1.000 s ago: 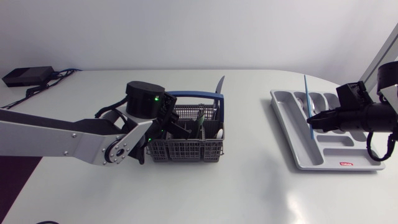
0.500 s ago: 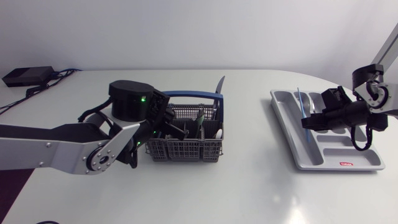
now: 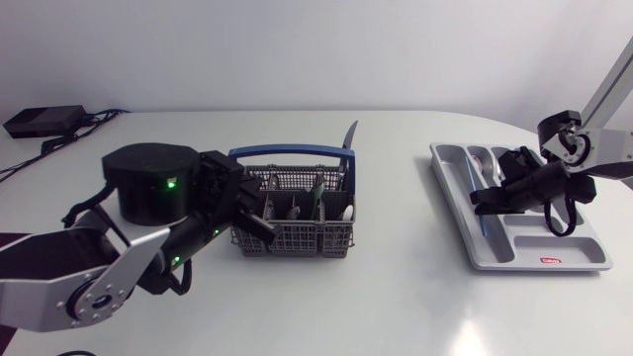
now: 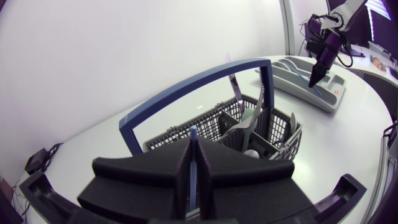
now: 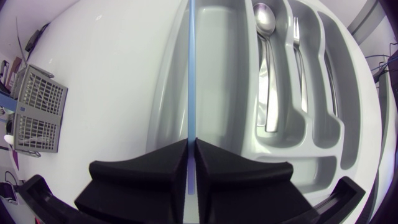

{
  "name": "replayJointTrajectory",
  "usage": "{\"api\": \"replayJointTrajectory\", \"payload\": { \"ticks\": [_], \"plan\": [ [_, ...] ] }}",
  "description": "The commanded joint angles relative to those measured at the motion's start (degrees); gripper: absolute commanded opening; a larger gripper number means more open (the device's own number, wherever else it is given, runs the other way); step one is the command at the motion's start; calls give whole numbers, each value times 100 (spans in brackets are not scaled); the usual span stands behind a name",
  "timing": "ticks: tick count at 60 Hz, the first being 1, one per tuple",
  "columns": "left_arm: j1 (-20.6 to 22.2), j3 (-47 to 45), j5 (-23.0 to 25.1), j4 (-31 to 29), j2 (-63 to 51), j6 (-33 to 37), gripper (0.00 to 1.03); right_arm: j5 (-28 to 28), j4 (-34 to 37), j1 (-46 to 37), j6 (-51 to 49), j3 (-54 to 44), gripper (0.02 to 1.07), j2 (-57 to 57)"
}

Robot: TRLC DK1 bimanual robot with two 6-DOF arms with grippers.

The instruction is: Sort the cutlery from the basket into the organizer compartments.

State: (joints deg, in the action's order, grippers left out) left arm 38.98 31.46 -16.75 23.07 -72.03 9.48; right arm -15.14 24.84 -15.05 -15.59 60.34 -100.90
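1. The left arm (image 3: 59, 287) comes in low across the table (image 3: 396, 307). The left gripper (image 4: 193, 149) sits just beside the near side of the cutlery basket (image 3: 297, 239).
2. In the left wrist view its two fingers are pressed together on a thin second blue stick (image 4: 193, 132). The tip stands up just past the fingertips, in front of the basket's blue handle (image 4: 186, 93).
3. The basket stands upright near the table's middle, well apart from the organizer (image 3: 514, 259). A knife (image 3: 350, 133) rises blade-up from the far corner on the organizer's side. Dark and pale utensils stand in the other cells, but their kinds cannot be told.
4. The right arm (image 3: 603, 138) enters from the side edge and holds the right gripper (image 5: 191, 144) over the organizer's end nearest the basket.
5. The right gripper's fingers are clamped together on a blue stick (image 5: 191, 68). It runs straight ahead of the gripper, along the basket-side wall of the long outer compartment. Whether it touches the organizer cannot be told.
6. A spoon (image 5: 266, 43) lies in the compartment next to that one, bowl away from the gripper. A fork (image 5: 299, 56) lies in the one beyond.
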Motion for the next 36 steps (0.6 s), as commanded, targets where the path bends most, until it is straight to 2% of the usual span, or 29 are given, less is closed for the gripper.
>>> {"api": "replayJointTrajectory", "payload": {
  "ticks": [1,15,22,25,27,36],
  "plan": [
    [83,-255,49,110,383,116,5,11,170,37,127,40,10,-44],
    [347,-422,85,101,1121,142,5,134,302,46,127,40,11,-219],
    [391,-448,137,22,1472,177,5,178,311,46,162,40,19,-263],
    [391,-448,137,-57,1622,177,5,195,311,46,180,31,28,-254],
    [391,-457,146,-92,1736,186,5,195,302,55,188,4,44,-211],
    [391,-395,172,-373,2316,169,5,424,109,204,171,-224,82,53]
  ]
}}
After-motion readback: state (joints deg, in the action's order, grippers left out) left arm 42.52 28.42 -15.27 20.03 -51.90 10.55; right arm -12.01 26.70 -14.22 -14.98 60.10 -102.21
